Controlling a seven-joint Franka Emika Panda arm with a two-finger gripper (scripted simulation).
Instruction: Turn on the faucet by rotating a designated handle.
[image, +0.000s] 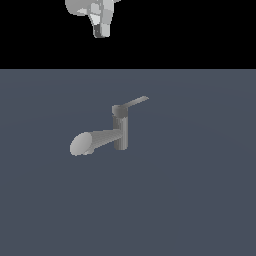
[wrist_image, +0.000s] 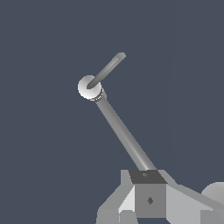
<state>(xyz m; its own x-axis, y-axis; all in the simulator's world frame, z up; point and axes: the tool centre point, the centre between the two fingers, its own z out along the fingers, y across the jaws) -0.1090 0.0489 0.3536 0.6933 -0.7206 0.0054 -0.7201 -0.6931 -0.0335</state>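
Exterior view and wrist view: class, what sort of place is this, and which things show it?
Most likely a bare simulated test scene, not a real kitchen or bathroom: a lone grey faucet with its handle stands on a plain slate floor, no sink or wall, under a flat black background with the gripper above.

Faucet (image: 120, 131): matte grey, smooth, no gloss, looks like dull metal or plastic, can't tell which. Spout end is a lighter grey oval, same flat finish. Handle (image: 136, 102): thin flat bar, matte grey, smooth; in wrist view it has a soft sheen along its length. Cap under it reads near white there, smooth. Tool (image: 102, 27): pale grey/white faceted shell w/ darker panels, plastic-like, matte. Desk (image: 200, 200): uniform slate blue-grey, flat, no texture or reflections.
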